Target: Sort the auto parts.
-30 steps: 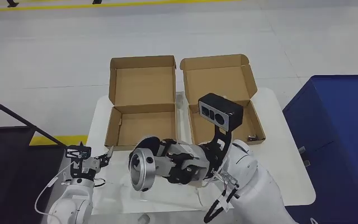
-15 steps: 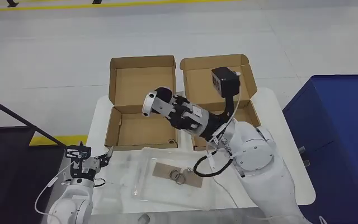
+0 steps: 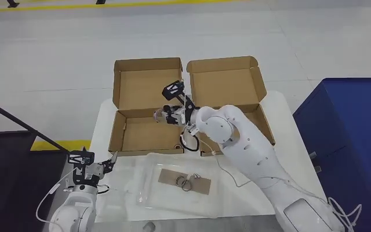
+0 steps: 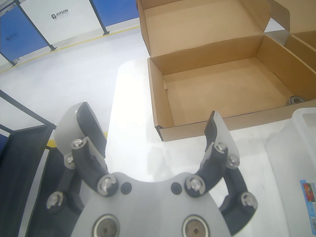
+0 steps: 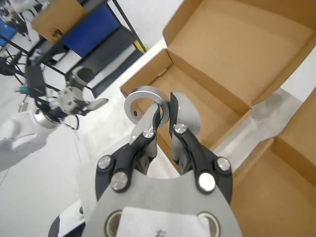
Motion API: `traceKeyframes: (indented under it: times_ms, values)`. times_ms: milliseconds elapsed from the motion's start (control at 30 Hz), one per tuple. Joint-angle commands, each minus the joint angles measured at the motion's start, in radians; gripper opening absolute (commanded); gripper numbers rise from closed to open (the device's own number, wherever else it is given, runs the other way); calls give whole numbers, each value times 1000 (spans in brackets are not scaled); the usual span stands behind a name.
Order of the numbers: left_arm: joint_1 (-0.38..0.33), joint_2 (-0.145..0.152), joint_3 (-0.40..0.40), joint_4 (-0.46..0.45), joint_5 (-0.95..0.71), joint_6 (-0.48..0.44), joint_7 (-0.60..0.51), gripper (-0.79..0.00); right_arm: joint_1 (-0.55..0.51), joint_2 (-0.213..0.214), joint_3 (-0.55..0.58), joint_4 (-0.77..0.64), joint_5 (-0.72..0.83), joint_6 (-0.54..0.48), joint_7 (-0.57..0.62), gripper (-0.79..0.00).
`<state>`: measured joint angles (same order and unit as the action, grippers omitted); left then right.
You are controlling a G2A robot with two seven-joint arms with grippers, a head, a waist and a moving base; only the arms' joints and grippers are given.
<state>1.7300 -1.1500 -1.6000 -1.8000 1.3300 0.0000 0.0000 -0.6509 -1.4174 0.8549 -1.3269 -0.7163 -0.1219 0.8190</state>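
My right gripper [image 5: 165, 110] is shut on a silver metal ring [image 5: 145, 104], pinching its rim. In the top view that gripper [image 3: 168, 113] and the ring [image 3: 159, 115] hang above the back of the left cardboard box [image 3: 130, 134]. A small round bearing [image 3: 175, 145] lies in that box's front right corner, and the left wrist view also has this bearing [image 4: 293, 99]. Two more rings [image 3: 185, 182] rest on a cardboard strip inside a clear plastic tray [image 3: 151, 194]. My left gripper [image 4: 153, 124] stands open and empty near the table's front left corner, short of the left box [image 4: 158, 94].
A second open cardboard box [image 3: 232, 87] stands right of the first. A blue cabinet [image 3: 342, 133] stands off the table's right side. A dark rack [image 5: 98, 38] stands beyond the table's left edge. The white table [image 3: 290, 174] is under my right arm at the front right.
My right arm has swung from above the tray at the front down and back over the left box, carrying the ring. The left arm has stayed still.
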Motion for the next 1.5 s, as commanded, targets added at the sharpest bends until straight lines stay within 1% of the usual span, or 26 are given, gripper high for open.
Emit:
traceKeyframes:
  times_ms: [0, 100, 1167, 1200, 1267, 1333, 1467]
  values:
    - [0, 0, 0, 0, 0, 0, 0, 0, 47, -20, -43, 104, 29, -12, -8, -785]
    - [0, 0, 0, 0, 0, 0, 0, 0, 102, -54, -85, 179, 119, -49, -50, -785]
    - [0, 0, 0, 0, 0, 0, 0, 0, 102, -54, -85, 179, 119, -49, -50, -785]
    - [0, 0, 0, 0, 0, 0, 0, 0, 102, -55, -94, 184, 99, -51, -47, -785]
    - [0, 0, 0, 0, 0, 0, 0, 0, 126, -66, -117, 237, 98, -65, -35, -785]
    - [0, 0, 0, 0, 0, 0, 0, 0, 179, -90, -155, 319, 117, -107, -19, -785]
    - [0, 0, 0, 0, 0, 0, 0, 0, 283, -166, -258, 503, 150, -152, -9, -785]
